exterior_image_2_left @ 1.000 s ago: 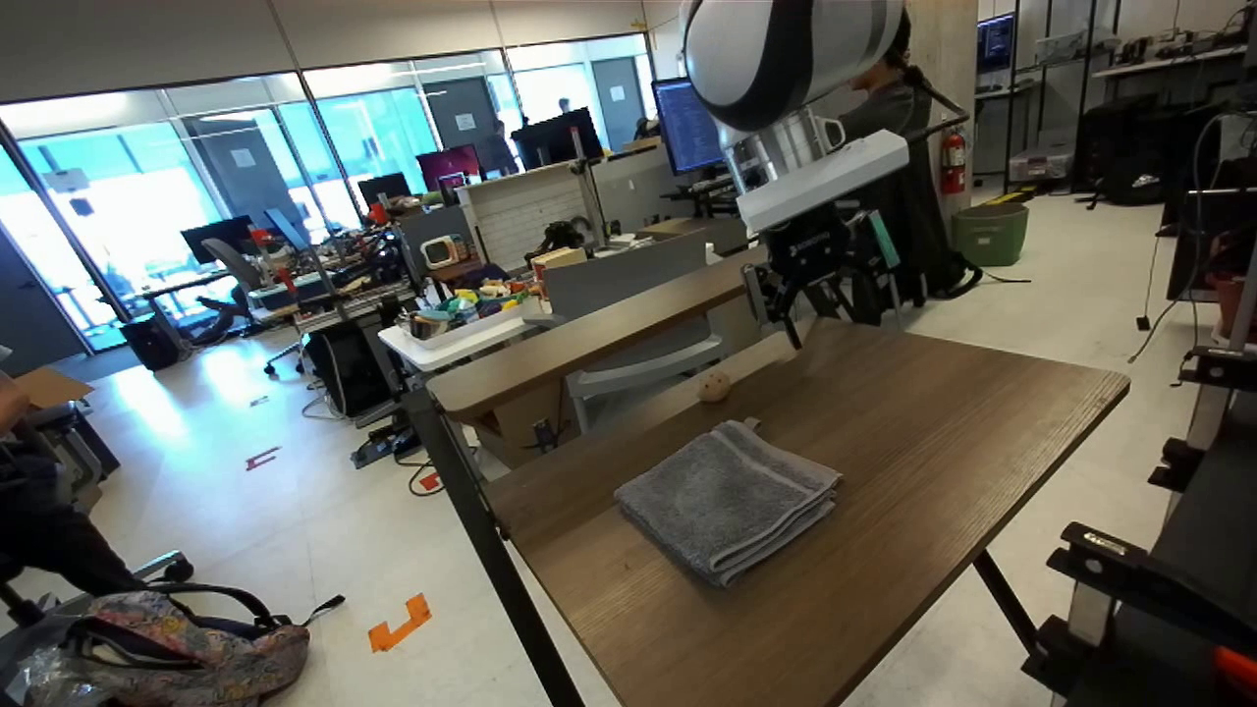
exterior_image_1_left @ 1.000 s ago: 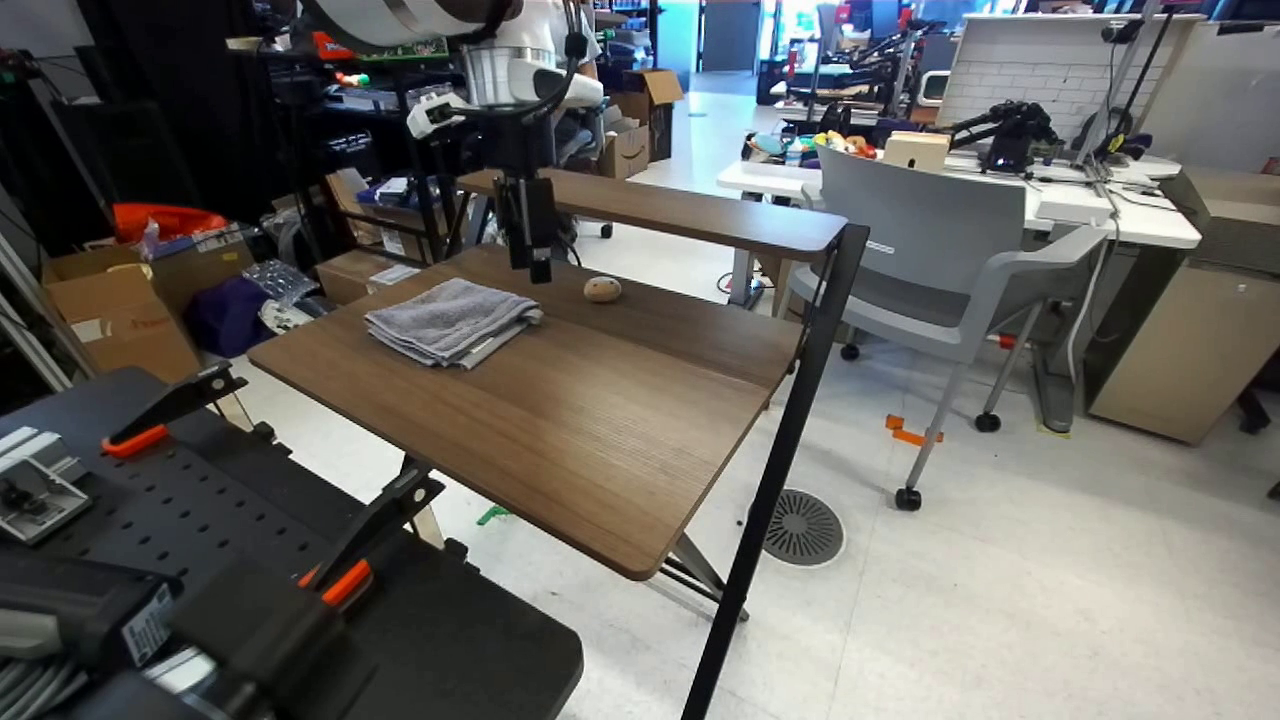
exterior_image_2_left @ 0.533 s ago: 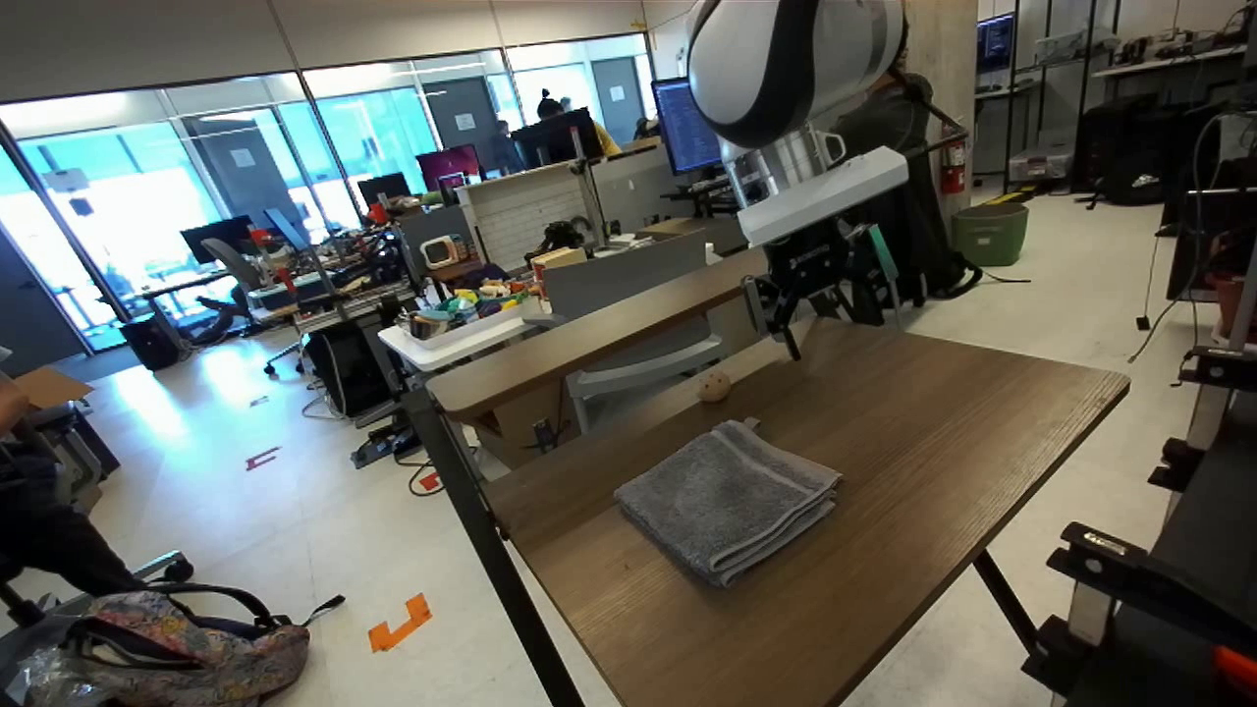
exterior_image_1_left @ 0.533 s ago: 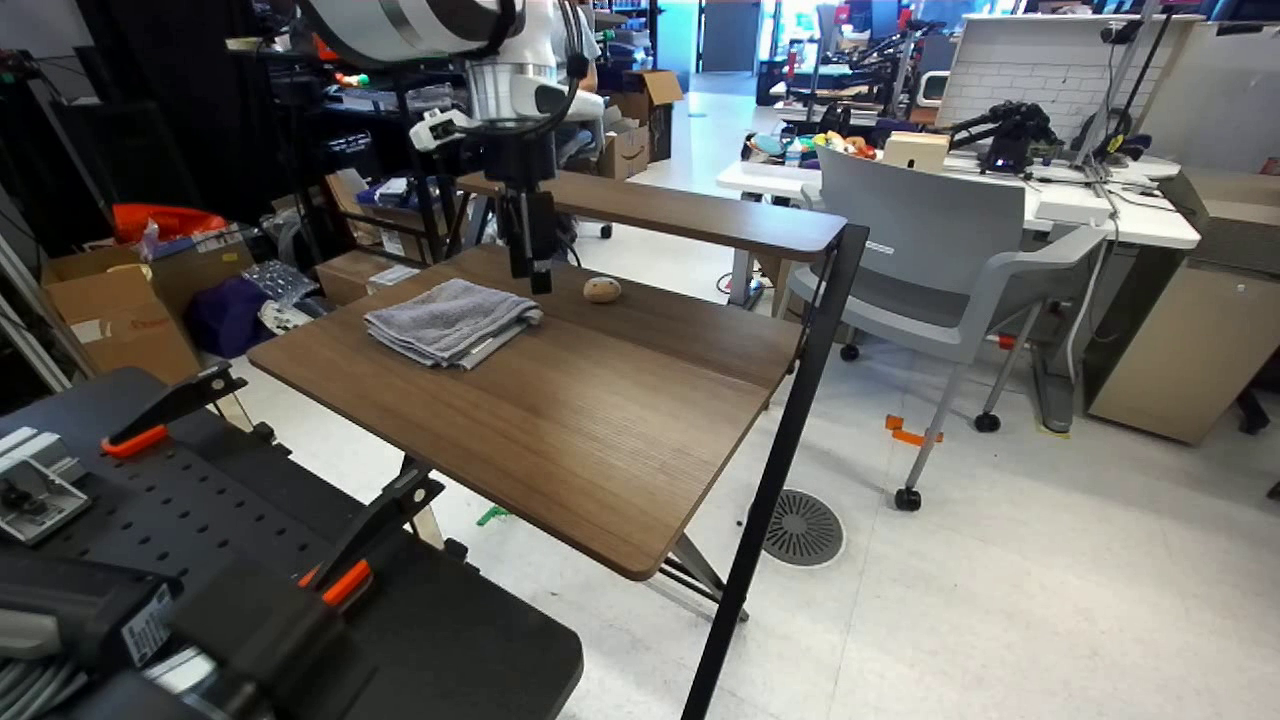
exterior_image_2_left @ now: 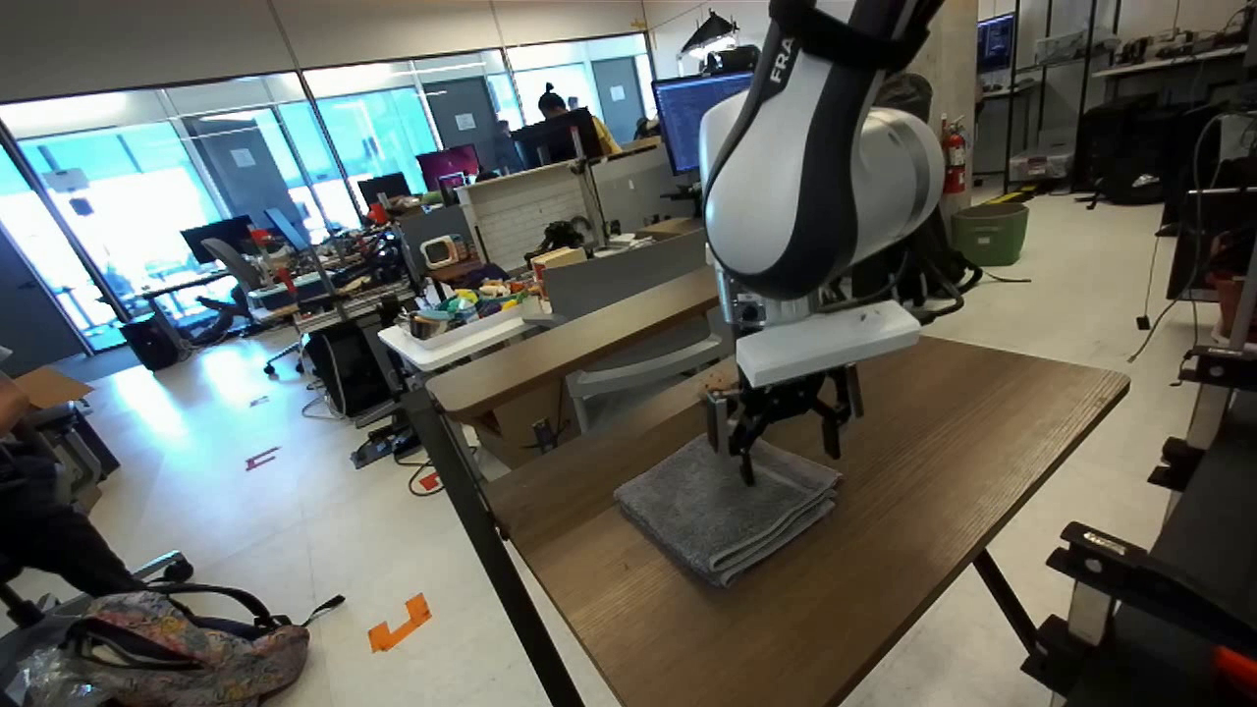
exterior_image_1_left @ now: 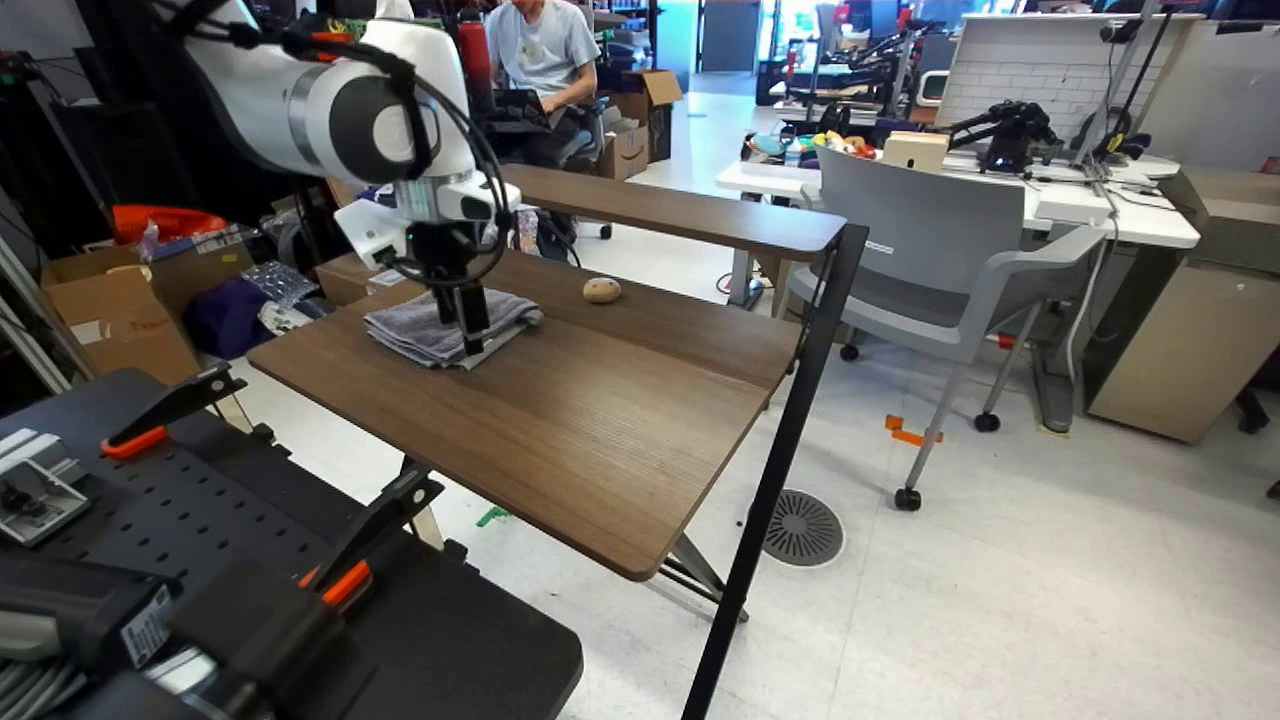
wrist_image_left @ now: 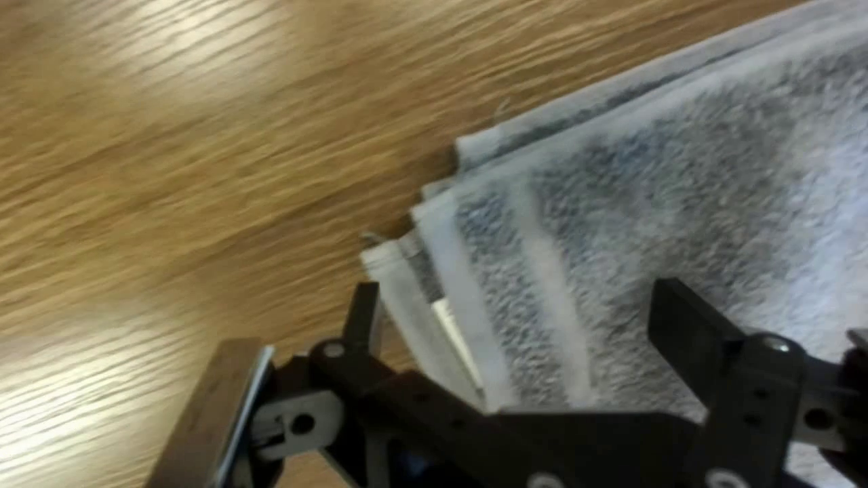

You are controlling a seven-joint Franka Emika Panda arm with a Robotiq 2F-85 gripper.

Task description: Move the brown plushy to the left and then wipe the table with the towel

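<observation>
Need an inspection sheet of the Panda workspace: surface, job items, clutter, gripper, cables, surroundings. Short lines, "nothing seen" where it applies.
Surface: dark brown wood-grain table, raised shelf along one side.
Gray towel: folded in layers, lying on the table.
Brown plushy: on the table, apart from the towel.
Clutter: cardboard boxes and a patterned bag on the floor.
Gripper: open; in the wrist view one of its fingers is over the towel, the other past its edge. Contact: cannot tell.
Cables: black cables looped along the arm.
Surroundings: person seated beyond the shelf; gray chair and black bench near the table.
</observation>
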